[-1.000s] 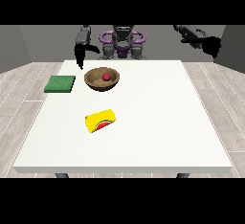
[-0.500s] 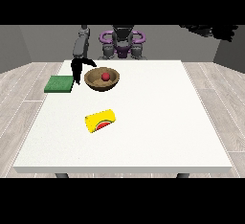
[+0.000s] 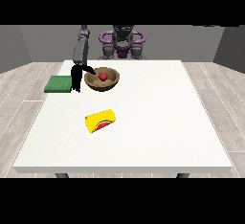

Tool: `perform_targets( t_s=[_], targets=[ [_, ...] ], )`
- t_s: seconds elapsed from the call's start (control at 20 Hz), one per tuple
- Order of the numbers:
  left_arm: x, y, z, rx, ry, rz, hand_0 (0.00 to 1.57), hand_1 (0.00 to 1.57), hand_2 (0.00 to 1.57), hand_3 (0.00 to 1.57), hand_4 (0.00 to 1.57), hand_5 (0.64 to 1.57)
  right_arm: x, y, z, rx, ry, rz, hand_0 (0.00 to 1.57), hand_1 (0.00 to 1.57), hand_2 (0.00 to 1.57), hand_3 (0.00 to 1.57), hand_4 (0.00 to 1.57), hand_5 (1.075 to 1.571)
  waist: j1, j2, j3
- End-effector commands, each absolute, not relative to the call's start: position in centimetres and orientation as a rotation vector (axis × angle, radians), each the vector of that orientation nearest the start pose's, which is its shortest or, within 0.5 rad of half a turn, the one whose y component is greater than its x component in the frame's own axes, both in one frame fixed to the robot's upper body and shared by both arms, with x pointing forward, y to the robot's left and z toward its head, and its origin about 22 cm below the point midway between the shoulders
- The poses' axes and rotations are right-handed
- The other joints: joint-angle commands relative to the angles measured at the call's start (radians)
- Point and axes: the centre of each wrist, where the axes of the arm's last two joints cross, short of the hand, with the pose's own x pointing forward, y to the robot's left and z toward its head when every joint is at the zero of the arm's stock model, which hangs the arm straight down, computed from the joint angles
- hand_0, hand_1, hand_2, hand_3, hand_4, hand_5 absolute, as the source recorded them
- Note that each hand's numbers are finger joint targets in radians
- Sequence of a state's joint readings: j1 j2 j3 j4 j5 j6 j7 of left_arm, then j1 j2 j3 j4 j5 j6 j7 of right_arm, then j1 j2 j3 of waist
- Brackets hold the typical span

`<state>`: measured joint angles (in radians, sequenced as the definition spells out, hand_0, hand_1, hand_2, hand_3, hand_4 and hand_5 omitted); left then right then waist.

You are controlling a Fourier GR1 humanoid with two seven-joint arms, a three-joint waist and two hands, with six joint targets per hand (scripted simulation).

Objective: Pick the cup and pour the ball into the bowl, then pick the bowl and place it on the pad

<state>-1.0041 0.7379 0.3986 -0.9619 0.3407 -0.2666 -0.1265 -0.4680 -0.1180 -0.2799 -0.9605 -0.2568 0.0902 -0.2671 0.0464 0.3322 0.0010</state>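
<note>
Nearest me, I see the yellow cup lying on its side on the white surface. Farther back, the bowl holds the red ball. The robot hand at the view's left hangs just beside the bowl, between it and the green pad; I cannot tell its fingers' state.

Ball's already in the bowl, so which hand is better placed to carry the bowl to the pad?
The right. That hand, at the view's left, hangs between the bowl and the green pad, close beside the bowl's rim. The other hand is not in view.
</note>
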Motion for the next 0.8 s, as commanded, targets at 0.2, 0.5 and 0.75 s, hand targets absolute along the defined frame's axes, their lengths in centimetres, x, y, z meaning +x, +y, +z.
perform_targets(
  t_s=[0.2,0.5,0.75],
  targets=[
    [36.4,40.7,35.4,0.053,-2.381,-0.100,0.00,0.00,0.00,0.00,0.00,1.529,37.4,-27.7,0.3,0.122,-1.731,-0.285,0.00,0.00,0.00,0.00,0.31,1.568,0.044,0.083,-0.0001],
    [37.1,39.5,35.1,0.069,-2.334,-0.077,0.00,0.00,0.00,0.00,0.00,1.537,36.5,-23.3,-2.4,0.121,-1.689,-0.270,0.00,0.00,0.00,0.00,0.31,1.570,0.034,0.028,-0.0005],
    [36.4,39.3,37.3,0.007,-2.379,-0.124,0.00,0.00,0.00,0.00,0.00,1.533,37.0,-21.5,-1.9,0.052,-1.720,-0.277,0.00,0.00,0.00,0.00,0.44,1.570,0.102,0.080,-0.0008]
  ],
)
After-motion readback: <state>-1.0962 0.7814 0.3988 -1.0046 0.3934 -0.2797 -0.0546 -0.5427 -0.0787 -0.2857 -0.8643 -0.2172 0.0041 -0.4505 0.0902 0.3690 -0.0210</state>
